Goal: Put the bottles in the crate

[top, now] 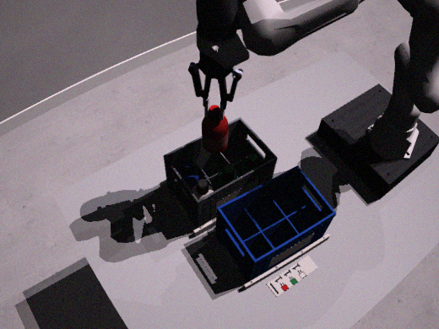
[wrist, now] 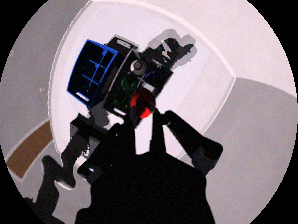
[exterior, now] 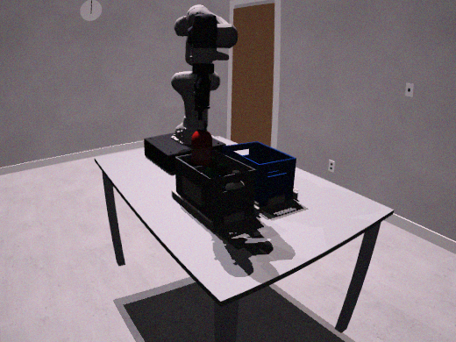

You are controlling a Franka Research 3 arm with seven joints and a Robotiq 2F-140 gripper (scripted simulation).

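My gripper (top: 214, 105) is shut on the neck of a red-labelled bottle (top: 214, 131) and holds it upright above the black crate (top: 219, 170); its base hangs near the crate's rim. The bottle also shows in the exterior view (exterior: 201, 146) and the wrist view (wrist: 140, 104). The black crate holds other bottles, among them green-labelled ones (top: 230, 172) and a blue-labelled one (top: 193, 179). The blue crate (top: 275, 219) stands empty beside it, with divided cells. The pick list (top: 292, 275) lies on the table past the blue crate; it shows a red and a green mark.
The robot base (top: 376, 139) sits on a black block at the back right. A dark mat (top: 72, 301) lies on the floor at the front left. Flat rails (top: 207, 267) lie on the table by the crates.
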